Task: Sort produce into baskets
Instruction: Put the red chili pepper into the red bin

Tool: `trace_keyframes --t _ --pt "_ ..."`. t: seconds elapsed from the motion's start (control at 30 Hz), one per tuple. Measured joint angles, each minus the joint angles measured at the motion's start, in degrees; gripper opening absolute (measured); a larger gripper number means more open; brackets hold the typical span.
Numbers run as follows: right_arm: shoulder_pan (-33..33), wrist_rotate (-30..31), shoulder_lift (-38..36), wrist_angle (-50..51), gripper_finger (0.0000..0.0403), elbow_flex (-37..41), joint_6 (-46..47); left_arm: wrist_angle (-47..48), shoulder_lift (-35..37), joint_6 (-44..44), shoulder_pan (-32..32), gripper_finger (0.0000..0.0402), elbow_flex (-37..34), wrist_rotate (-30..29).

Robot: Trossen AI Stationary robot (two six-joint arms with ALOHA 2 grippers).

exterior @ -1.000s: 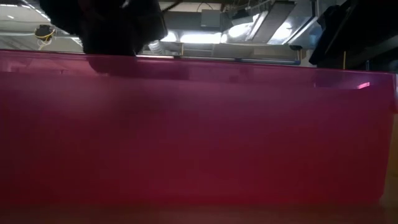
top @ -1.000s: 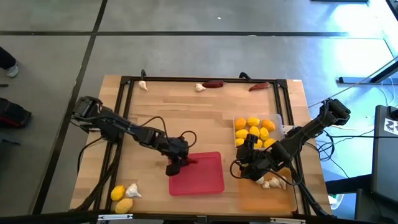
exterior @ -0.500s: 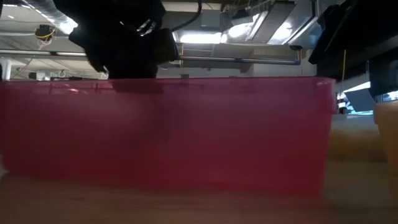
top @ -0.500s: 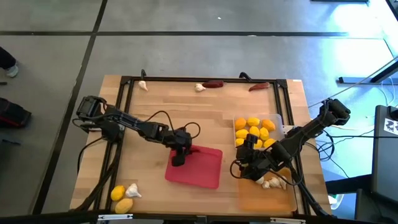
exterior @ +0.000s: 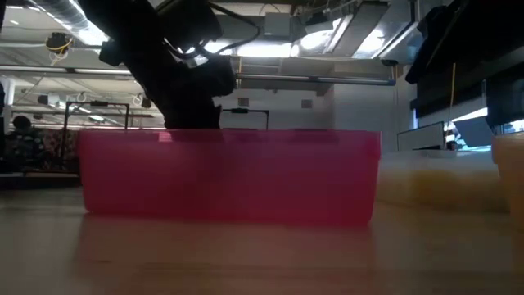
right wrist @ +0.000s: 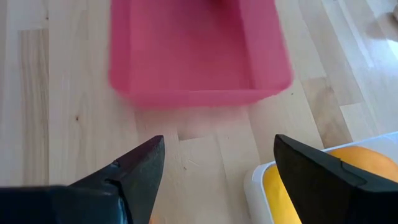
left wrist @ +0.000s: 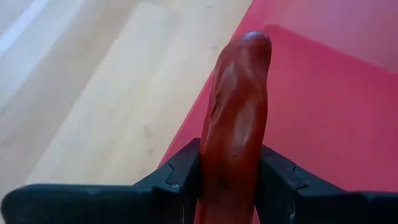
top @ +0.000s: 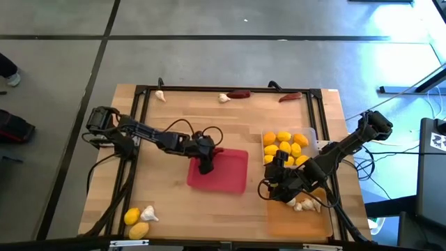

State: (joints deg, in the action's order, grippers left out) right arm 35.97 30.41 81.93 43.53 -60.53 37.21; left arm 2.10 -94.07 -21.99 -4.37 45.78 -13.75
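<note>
While over red tray (top: 233,178), chili pepper (left wrist: 236,118) clamped in left end effector (left wrist: 227,186)

Grey floor (top: 209,59) with dark seams, wooden table (top: 174,118), possibly ceiling ducts (exterior: 327,33) overhead

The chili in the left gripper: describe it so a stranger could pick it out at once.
Find the red tray at the middle of the table. At its left edge the left gripper is shut on a dark red chili pepper, held over the tray. The other two chilies lie loose at the table's far edge.
</note>
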Motion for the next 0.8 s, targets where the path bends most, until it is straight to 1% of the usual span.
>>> trace_keyframes --t 0.13,0.27,0.33,0.5,0.57,0.7,0.8 --pt "0.00 0.00 0.00 0.00 0.0296 0.00 0.00 2.27 -0.01 -2.70 0.56 0.0114 0.00 -1.44" --pt "0.00 0.00 0.00 0.00 0.0296 0.00 0.00 3.62 0.00 -2.66 0.72 0.0114 0.00 -1.68" --pt "0.00 0.00 0.00 0.00 0.0296 0.00 0.00 3.62 0.04 -0.41 0.60 0.0114 0.00 -0.80" --pt "0.00 0.00 0.00 0.00 0.0296 0.00 0.00 3.71 0.12 4.90 0.69 0.0116 0.00 3.75" --pt "0.00 0.00 0.00 0.00 0.0296 0.00 0.00 3.88 0.12 5.41 1.04 0.0126 0.00 5.58" --pt "0.00 -0.02 0.00 -0.02 0.0296 0.00 0.00 4.57 0.36 6.62 1.91 0.0160 0.00 8.75" --pt "0.00 -0.79 0.00 -0.13 0.0296 0.00 0.07 5.33 1.16 7.00 2.27 0.0180 -0.02 9.36"
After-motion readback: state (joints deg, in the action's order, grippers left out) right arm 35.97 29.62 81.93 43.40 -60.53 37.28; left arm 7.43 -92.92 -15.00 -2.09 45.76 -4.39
